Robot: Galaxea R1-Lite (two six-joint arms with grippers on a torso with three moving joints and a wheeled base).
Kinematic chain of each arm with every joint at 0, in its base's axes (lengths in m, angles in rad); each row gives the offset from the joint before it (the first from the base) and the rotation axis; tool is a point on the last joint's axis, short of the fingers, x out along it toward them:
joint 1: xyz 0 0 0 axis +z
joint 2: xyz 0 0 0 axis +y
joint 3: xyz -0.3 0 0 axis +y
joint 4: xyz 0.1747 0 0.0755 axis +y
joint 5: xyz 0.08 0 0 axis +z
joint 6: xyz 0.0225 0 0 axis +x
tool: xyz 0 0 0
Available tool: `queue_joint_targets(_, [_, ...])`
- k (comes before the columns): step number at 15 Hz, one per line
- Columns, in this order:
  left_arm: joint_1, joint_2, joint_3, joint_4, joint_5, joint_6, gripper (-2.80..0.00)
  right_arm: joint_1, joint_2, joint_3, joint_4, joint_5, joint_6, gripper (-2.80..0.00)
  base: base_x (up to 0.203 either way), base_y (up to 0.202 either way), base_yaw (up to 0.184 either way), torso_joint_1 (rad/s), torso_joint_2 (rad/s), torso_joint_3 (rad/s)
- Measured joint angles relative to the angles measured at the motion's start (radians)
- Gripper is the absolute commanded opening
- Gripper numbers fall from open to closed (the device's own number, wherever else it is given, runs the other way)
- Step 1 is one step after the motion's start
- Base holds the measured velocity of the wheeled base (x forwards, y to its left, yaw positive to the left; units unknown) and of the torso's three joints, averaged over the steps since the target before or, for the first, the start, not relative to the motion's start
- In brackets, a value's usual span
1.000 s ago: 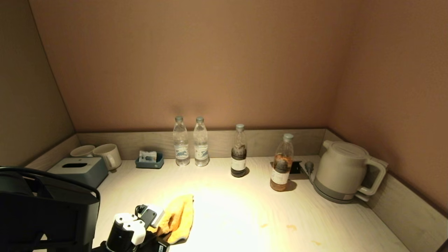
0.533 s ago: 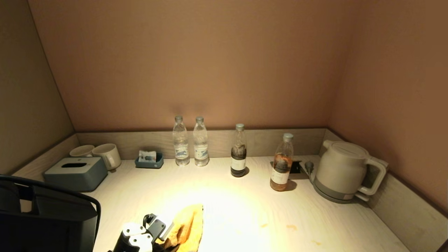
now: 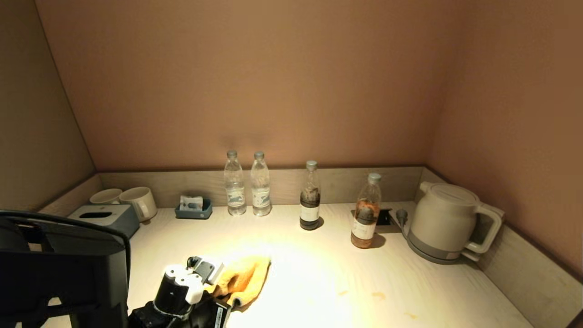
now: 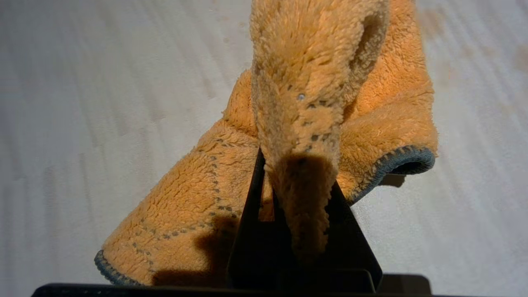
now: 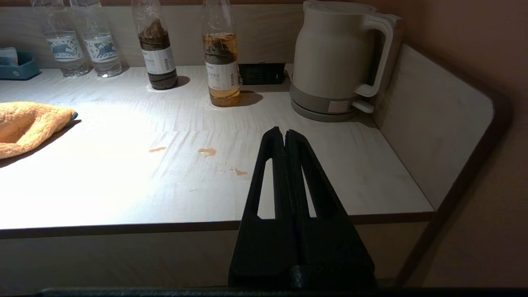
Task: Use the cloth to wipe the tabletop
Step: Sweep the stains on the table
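From the head view, the left gripper is working low at the near left of the tabletop, pinching the cloth, which is draping out to its right onto the surface. Small orange stains are sitting well apart to the right, with bare counter between, so a long flat sweep that way looks the thing to do, keeping the rag pressed down. In the left wrist view the fingers are clamping narrow on a bunched fold of the cloth; only the spread part is lying on the wood, so lowering the wrist would give more contact. In the right wrist view the right gripper is parked off the front edge, fingers pressed together on nothing. The tea bottle and kettle are crowding the back, so strokes should be staying near the front.
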Motion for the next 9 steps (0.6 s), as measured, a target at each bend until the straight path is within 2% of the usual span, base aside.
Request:
queue_joint_targets(3, [0.075,-0.004,-0.135,0.120,0.000,-0.004,-2.80,0.000,0.000,0.000,0.000,0.000,0.000,-2.80,0.000,0.000,0.000,0.000,0.00,0.000])
queue_joint_targets(5, [0.128,-0.009,-0.256,0.240,0.000,-0.012,-2.80,0.000,0.000,0.000,0.000,0.000,0.000,-2.80,0.000,0.000,0.000,0.000,0.00,0.000])
queue_joint_targets(9, [0.219,-0.039,-0.426,0.459,0.001,-0.054,-2.80,0.000,0.000,0.000,0.000,0.000,0.000,-2.80,0.000,0.000,0.000,0.000,0.00,0.000])
